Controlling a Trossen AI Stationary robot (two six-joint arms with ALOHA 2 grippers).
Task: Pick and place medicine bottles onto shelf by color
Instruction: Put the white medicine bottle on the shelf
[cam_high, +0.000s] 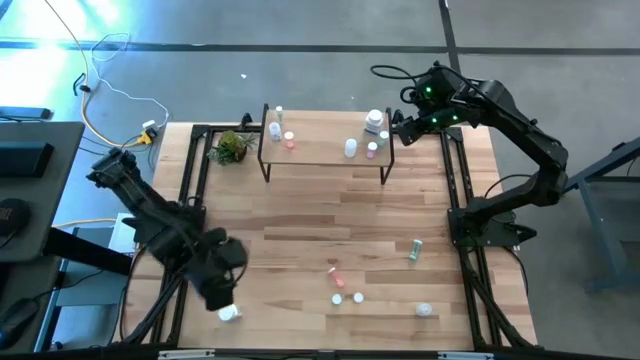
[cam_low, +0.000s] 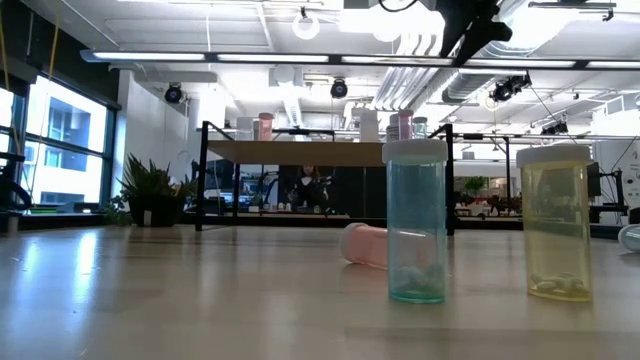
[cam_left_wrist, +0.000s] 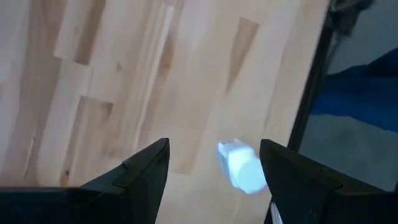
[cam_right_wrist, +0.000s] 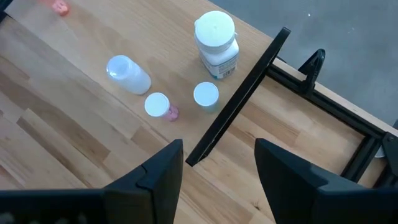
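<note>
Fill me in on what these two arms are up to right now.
The robot is sorting medicine bottles onto the shelf. The left gripper hangs open above a white bottle standing near the table's front left edge, not yet gripping it. The right gripper hovers open and empty at the shelf's right end, beside a wide white jar and a few small bottles already there. More bottles wait on the table, including a green bottle.

This is a robotics lab or workshop: a slatted wooden surface (cam_high: 300, 230) stands on a grey concrete floor (cam_high: 300, 40) with loose cables (cam_high: 110, 90) beside it, and beyond the surface run exposed ceiling ducts (cam_low: 300, 100), strip lights and large windows (cam_low: 60, 140).
</note>
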